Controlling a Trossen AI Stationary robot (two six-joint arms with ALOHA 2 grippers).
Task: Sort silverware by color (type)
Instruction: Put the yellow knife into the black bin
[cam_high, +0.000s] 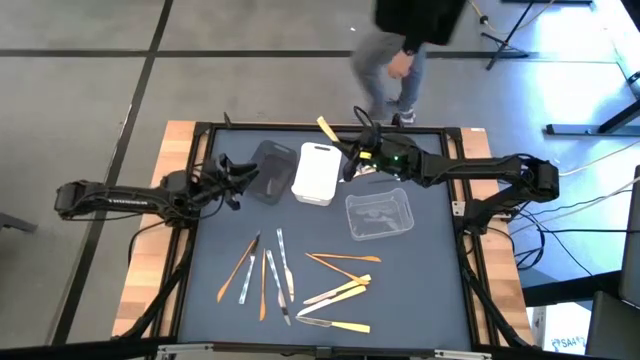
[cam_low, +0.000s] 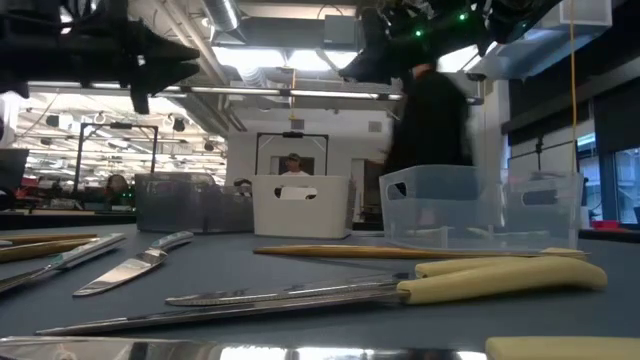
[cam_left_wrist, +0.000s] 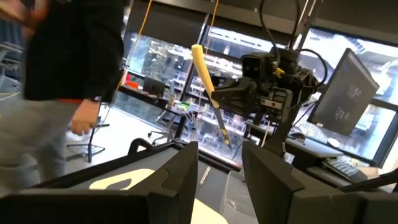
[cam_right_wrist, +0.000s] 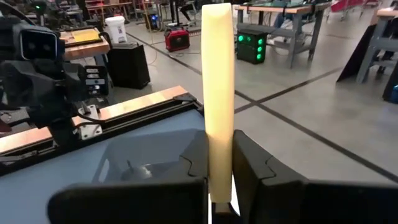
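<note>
pale yellow is showing between the fingers of the right gripper (cam_high: 352, 157), which is hanging over the far edge of the table (cam_high: 430, 290), near its middle, just beside the white bin (cam_high: 317, 173). it is clamping a yellow-handled knife (cam_high: 331, 134), whose handle is sticking out past the far edge and tilting up; in the right wrist view the handle (cam_right_wrist: 219, 93) is standing pinched between the two dark fingers (cam_right_wrist: 252, 163), and in the left wrist view the knife (cam_left_wrist: 209, 93) is slanting through the gripper with its dark blade pointing down.

the left gripper (cam_high: 243, 172) is moving near the far left corner, beside the dark bin (cam_high: 270, 170), with its fingers (cam_left_wrist: 171, 177) standing parted and nothing between them.

the clear bin (cam_high: 379, 214) is sitting right of the white one, nearer the table's middle, with a few grey pieces lying in it.

the rest of the silverware is lying loose toward the near edge. on the left, orange pieces (cam_high: 238, 267) and silver pieces (cam_high: 284, 262) are lying mixed, side by side, mostly pointing from the near edge to the far one. on the right, two orange pieces (cam_high: 343, 258) are lying crosswise, and yellow-handled knives (cam_high: 340, 293) are lying fanned nearer the near edge. in the low view a yellow-handled knife (cam_low: 500, 277) is lying flat close to the camera.

a person (cam_high: 400, 45) is standing beyond the far edge.
</note>
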